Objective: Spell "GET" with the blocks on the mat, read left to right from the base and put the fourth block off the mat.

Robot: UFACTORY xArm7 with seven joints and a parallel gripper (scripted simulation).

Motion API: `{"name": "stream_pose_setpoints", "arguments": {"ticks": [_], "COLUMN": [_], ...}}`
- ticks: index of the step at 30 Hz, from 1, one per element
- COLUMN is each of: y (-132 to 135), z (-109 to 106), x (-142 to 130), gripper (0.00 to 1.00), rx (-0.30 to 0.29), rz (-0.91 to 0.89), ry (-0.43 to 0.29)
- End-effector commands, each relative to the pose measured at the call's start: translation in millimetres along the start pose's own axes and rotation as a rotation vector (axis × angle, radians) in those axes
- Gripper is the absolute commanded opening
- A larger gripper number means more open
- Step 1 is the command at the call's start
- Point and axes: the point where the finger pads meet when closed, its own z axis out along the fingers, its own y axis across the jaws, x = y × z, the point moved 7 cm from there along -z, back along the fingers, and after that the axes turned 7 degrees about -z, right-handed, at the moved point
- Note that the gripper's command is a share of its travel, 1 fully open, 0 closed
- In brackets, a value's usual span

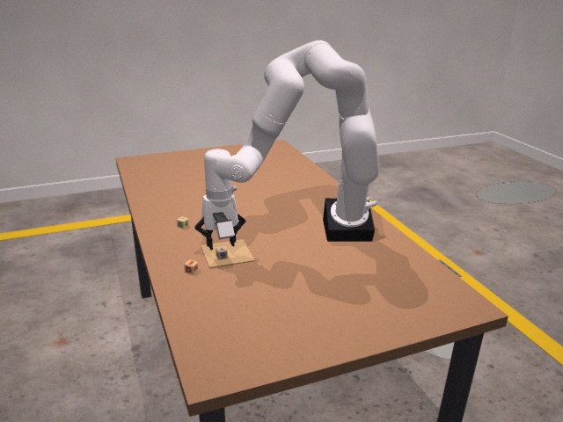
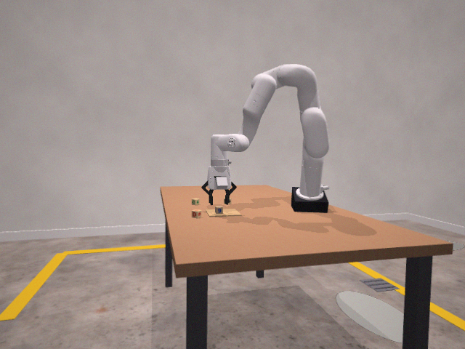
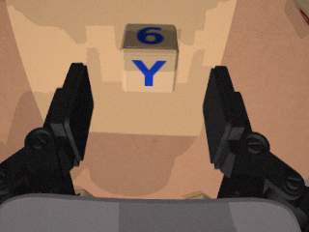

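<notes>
My gripper (image 1: 222, 246) (image 2: 219, 203) (image 3: 148, 84) is open and empty, low over the far part of the tan mat (image 1: 243, 256) (image 2: 235, 213) (image 3: 111, 121). A block with blue characters (image 1: 221, 253) (image 2: 219, 209) (image 3: 149, 72) lies on the mat, on the top view's side of the fingers. Y is on its top face, its head toward the top camera. A red-lettered block (image 1: 191, 266) (image 2: 196, 214) lies off the mat to the left. A green-lettered block (image 1: 182, 222) (image 2: 195, 201) lies farther back left. Another block (image 2: 229, 200) shows partly behind the right finger in the exterior view; its letter is hidden.
The wooden table (image 1: 318, 331) (image 2: 300, 240) has its long left edge beyond the red and green blocks. The arm's black base (image 1: 347, 232) (image 2: 309, 205) stands at the right. Pale corners show at the wrist view's lower edge, too little to identify.
</notes>
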Motion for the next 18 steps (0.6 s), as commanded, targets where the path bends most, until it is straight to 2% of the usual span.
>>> {"name": "stream_pose_setpoints", "arguments": {"ticks": [1,11,18], "y": [1.2,1.2,1.2], "z": [-1.3,-0.6,7.9], "x": [-0.6,-0.6,-0.6], "gripper": [0.69,0.69,0.69], "rx": [-0.004,-0.004,-0.004], "rz": [0.000,0.000,0.000], "ry": [-0.002,-0.002,-0.002]}}
